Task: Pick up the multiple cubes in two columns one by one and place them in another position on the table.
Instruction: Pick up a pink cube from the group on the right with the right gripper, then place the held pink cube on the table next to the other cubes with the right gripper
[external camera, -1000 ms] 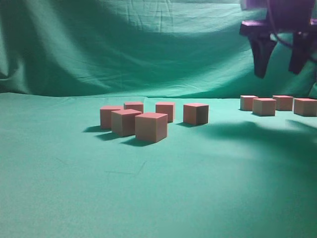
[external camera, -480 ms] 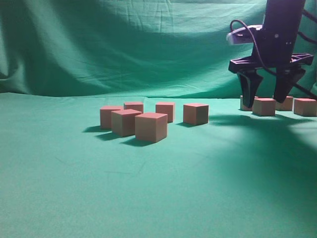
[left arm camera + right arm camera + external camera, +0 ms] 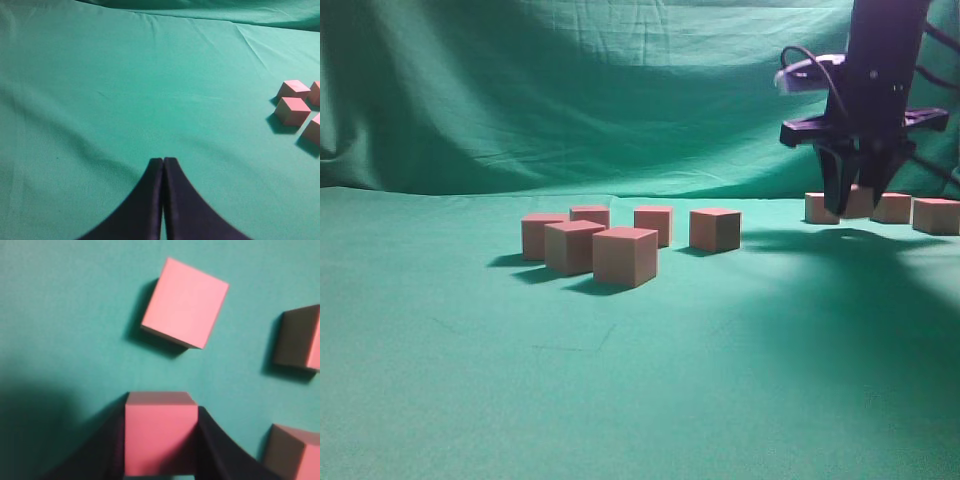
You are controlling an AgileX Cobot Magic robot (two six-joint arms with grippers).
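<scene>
The left claw (image 3: 163, 172) hangs over bare green cloth with its two dark fingers pressed flat together, and it holds nothing. A few pink cubes (image 3: 292, 110) sit off to its right side, well apart from it. On the table (image 3: 470, 400), six cubes (image 3: 625, 256) stand in a loose bunch near the middle, each with a flat pink top and darker tan sides. Further right, the right claw (image 3: 857, 205) points straight down, and its black fingers (image 3: 220, 445) are pulled in close on both sides of one cube (image 3: 160, 432). That cube looks a little higher than the three other cubes (image 3: 893, 207) around it, which sit on the cloth just beside and behind the claw. From the right wrist, another cube (image 3: 185, 302) lies turned at a slant just ahead of the held one. The cloth is soft and wrinkled, and it also hangs behind as a wall.
</scene>
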